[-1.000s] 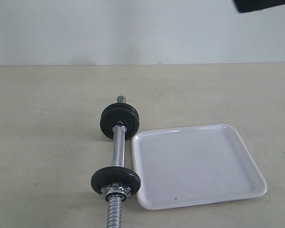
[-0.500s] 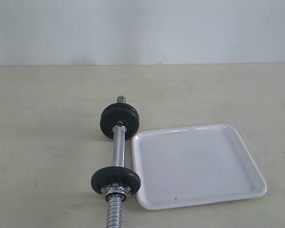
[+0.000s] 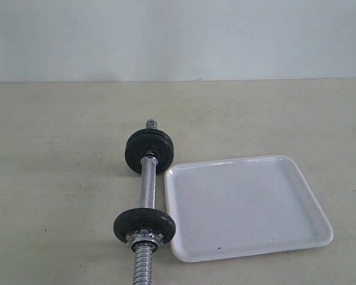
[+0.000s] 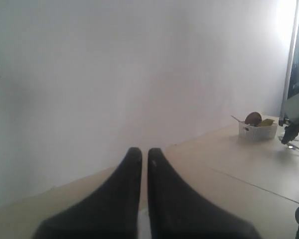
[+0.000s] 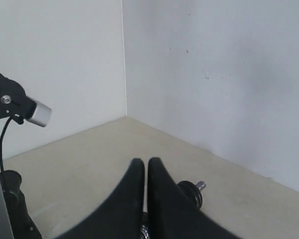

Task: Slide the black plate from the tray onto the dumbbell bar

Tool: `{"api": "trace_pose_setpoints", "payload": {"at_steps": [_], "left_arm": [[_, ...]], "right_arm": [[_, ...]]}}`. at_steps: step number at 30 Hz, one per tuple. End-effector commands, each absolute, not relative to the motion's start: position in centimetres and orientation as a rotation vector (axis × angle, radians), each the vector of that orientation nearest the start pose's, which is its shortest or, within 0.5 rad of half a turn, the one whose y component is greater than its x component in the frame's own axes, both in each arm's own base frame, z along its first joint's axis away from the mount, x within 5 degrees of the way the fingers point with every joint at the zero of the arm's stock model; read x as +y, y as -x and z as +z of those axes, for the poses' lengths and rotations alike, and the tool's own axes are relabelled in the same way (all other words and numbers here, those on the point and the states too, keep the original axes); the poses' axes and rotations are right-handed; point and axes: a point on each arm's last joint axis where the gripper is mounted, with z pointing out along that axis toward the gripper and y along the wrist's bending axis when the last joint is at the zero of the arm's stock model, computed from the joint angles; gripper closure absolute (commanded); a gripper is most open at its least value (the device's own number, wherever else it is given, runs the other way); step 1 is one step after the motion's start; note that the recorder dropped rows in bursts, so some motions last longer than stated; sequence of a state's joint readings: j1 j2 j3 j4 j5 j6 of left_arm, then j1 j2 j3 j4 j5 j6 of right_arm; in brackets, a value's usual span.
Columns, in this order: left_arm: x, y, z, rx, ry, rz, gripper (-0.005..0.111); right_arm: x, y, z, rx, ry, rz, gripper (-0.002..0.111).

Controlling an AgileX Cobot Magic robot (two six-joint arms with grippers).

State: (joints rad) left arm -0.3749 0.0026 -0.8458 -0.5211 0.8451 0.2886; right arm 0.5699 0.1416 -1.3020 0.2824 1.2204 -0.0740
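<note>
Exterior view, shiny chrome dumbbell bar on beige counter, round black iron plate on its near end, white plastic tray just beside, left claw and right claw each pressed together.

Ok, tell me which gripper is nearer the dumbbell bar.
Right, probably. The threaded end of the dumbbell bar shows just past the right gripper. The left gripper faces the wall, with no bar in its view. Neither shows in the exterior view.

right claw pressed shut; just past it dumbbell bar threaded tip, black disc; wall corner beyond.
</note>
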Motion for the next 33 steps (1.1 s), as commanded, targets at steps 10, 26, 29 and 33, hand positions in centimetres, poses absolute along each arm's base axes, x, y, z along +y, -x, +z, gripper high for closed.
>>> {"api": "trace_pose_setpoints", "payload": {"at_steps": [10,26,29,33], "left_arm": [[-1.0,7.5,36.8,1.570,-0.607,-0.618,0.102],[-1.1,7.6,36.7,1.592,-0.601,-0.643,0.102],[-1.1,7.6,36.7,1.592,-0.601,-0.643,0.102],[-1.1,7.6,36.7,1.591,-0.602,-0.651,0.102]], "right_arm": [[-7.3,15.8,42.8,1.307,0.581,0.687,0.108],[-5.4,10.8,40.0,1.494,0.621,0.485,0.108],[-4.3,9.3,39.1,1.531,0.626,0.509,0.108],[-2.8,7.1,38.1,1.519,0.602,0.535,0.108]]}}
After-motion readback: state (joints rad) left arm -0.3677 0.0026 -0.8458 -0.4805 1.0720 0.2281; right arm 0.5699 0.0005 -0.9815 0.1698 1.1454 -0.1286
